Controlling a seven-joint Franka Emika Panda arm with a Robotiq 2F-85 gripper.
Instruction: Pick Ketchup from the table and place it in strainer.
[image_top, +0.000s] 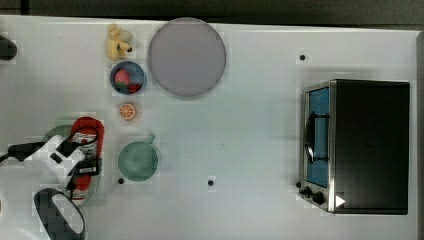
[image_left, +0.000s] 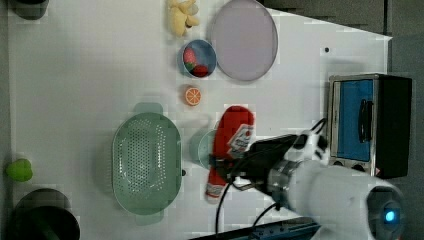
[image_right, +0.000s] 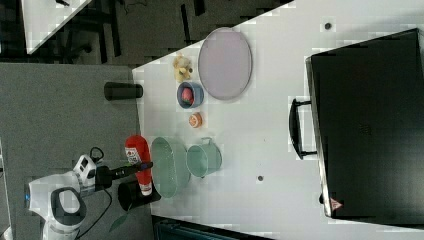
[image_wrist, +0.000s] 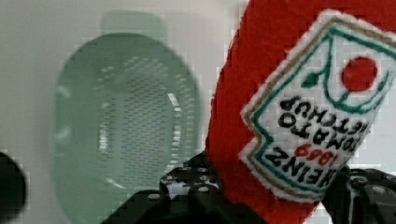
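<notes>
One table (image_top: 260, 130): white, toaster oven (image_top: 367, 145) at the top view's right.
Arm: raised, reaching over the strainer (image_left: 146, 162).
Gripper (image_left: 225, 172): clamped on ketchup (image_left: 232, 145), held aloft.

The ketchup (image_wrist: 261, 93) looks like soft red cloth, fuzzy and matt, with a stitched white label; the strainer (image_left: 146, 162) is pale mint plastic, perforated, faintly glossy; the oven (image_top: 360, 145) at the top view's right has a matt black casing and a shiny metal front; the desk (image_top: 250, 130) is smooth matt white.
</notes>
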